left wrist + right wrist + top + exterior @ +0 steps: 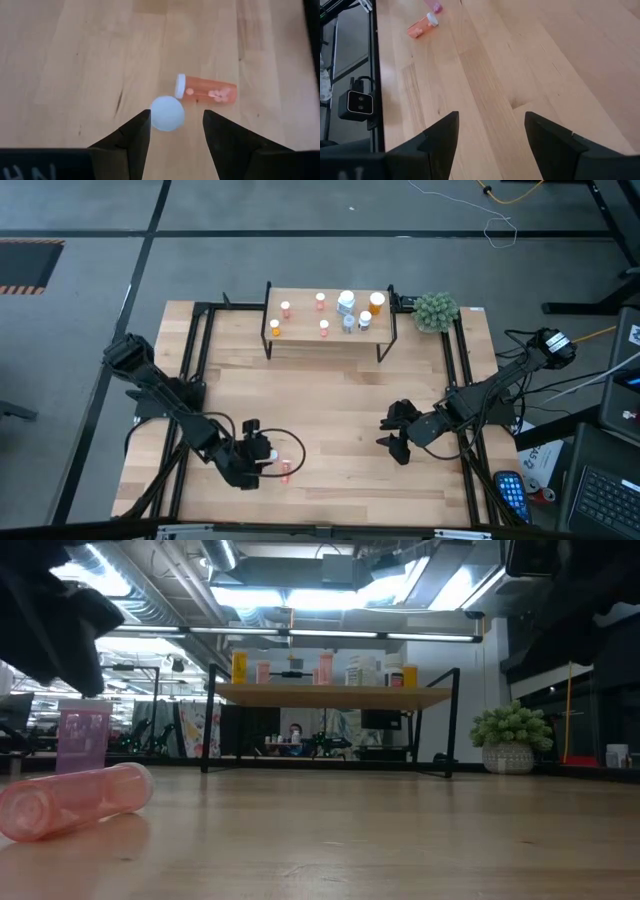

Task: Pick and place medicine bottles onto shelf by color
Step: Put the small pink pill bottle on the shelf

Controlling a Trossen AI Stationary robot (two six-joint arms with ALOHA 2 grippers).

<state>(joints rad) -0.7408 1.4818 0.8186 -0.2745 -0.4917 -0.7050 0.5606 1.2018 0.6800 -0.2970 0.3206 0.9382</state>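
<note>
Left gripper (172, 127) wide above upright white-capped pink bottle (167, 113)
Risk: a finger could topple it against the fallen orange bottle (206, 93); right gripper (490, 131) waits open.

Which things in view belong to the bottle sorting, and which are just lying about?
Job:
- shelf with bottles already standing on it
- lying red bottle on the table
- upright white-capped bottle between the open left gripper's fingers
- right gripper, open, empty, waiting

Lying about:
- green plant beside the shelf
- blue-screened phone off the table
</note>
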